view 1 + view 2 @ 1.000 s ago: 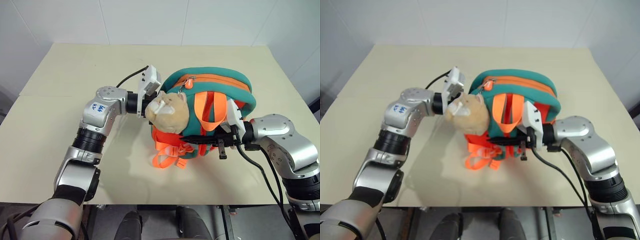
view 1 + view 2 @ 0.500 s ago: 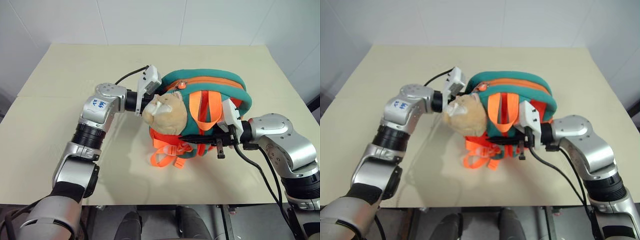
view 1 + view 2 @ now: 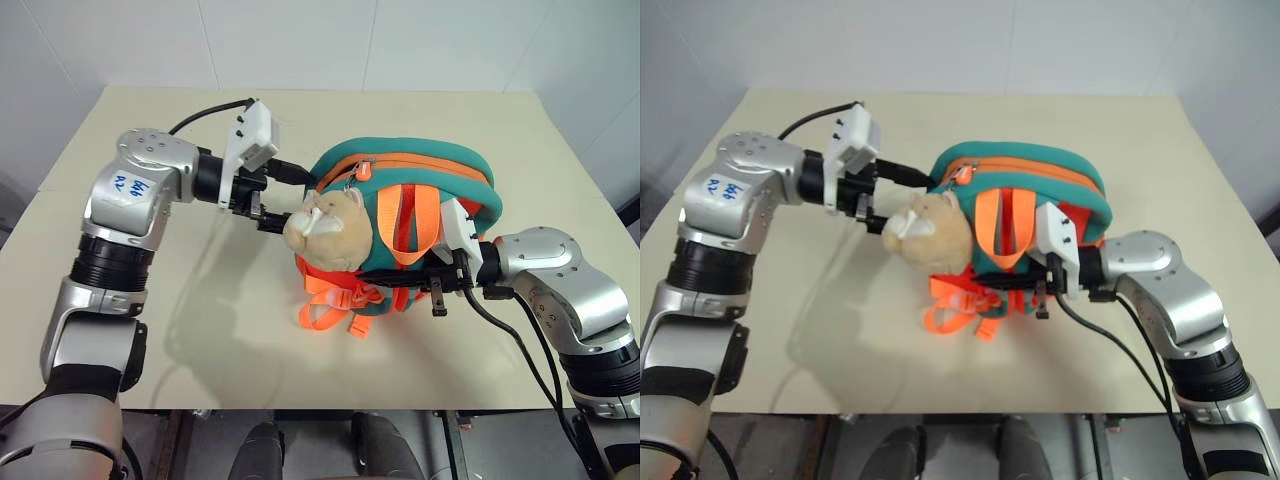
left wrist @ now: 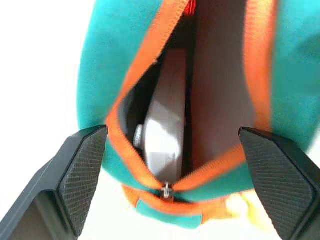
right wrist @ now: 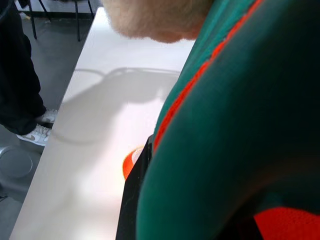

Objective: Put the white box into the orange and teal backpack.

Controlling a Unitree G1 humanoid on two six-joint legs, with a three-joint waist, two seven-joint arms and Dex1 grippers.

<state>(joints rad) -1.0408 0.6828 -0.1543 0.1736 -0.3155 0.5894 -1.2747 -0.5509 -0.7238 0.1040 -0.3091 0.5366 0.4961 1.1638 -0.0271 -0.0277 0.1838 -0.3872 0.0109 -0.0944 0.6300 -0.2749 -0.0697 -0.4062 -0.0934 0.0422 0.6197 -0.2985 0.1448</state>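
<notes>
White box point(image 4: 165, 135) inside orange and teal backpack point(image 3: 420, 190), apart from open left hand point(image 3: 275, 200)

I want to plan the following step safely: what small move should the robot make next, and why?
Probably draw the left gripper a little farther from the small orange and teal fabric backpack. The flat white box already lies inside the unzipped opening, the left jaws stand open and empty, and the right gripper is shut on the backpack, steadying it.
</notes>
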